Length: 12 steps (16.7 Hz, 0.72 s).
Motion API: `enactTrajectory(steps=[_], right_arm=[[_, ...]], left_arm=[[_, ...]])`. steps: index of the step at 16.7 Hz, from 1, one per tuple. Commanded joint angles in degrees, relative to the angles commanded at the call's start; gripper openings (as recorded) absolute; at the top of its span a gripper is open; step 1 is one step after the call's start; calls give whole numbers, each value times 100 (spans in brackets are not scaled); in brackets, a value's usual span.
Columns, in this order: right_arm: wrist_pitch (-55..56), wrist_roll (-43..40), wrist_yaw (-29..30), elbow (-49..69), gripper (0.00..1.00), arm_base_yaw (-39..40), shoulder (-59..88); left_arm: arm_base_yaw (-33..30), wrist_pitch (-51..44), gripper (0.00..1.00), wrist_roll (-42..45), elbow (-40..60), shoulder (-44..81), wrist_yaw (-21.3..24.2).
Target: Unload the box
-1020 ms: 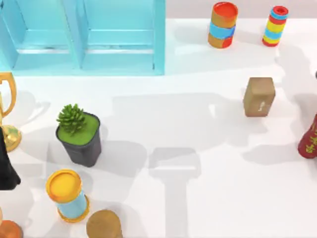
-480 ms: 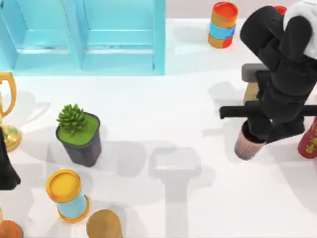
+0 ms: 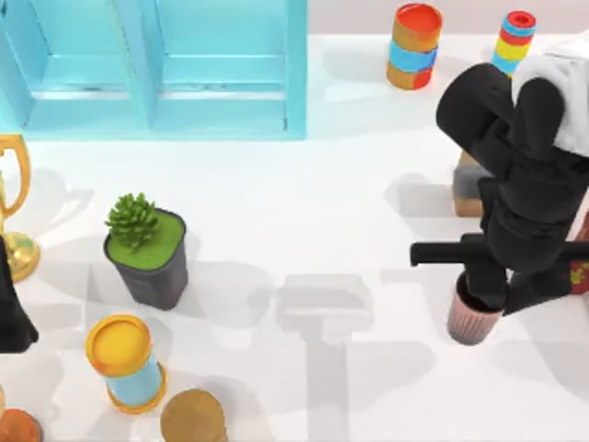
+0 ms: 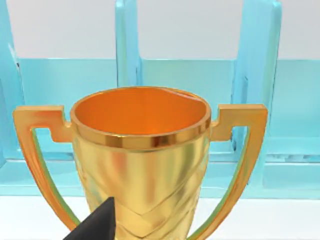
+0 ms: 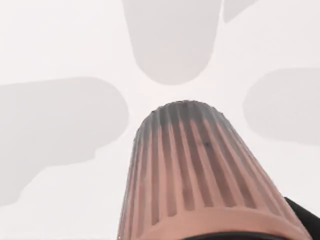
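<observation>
The ribbed pink cup (image 3: 473, 319) sits at the lower right of the top view, gripped at its rim by the right gripper (image 3: 485, 296), whose jaws pinch the cup from above; the right wrist view shows the cup (image 5: 200, 175) hanging over bare white tabletop (image 5: 60, 50). The step in hand appears to be carrying an unloaded item to a set-down spot. The next move calls for lowering the cup upright onto free surface, clear of the brown block (image 3: 467, 184) just behind the arm and the red bottle (image 3: 580, 267) at the right edge, then releasing. The translucent blue box (image 3: 156, 69) occupies the upper left. The left gripper (image 3: 11, 304) is parked at the left edge beside the gold trophy (image 4: 140, 160); its jaw state cannot be told. The table is plain white.
</observation>
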Motion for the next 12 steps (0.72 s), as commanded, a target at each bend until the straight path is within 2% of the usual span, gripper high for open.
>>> enactTrajectory(steps=[8, 12], right_arm=[[900, 69, 11, -613, 0, 89, 256], [989, 77, 8, -677, 0, 98, 285]], left_arm=[[0, 0, 100, 0, 0, 0, 0], [0, 0, 100, 0, 0, 0, 0]])
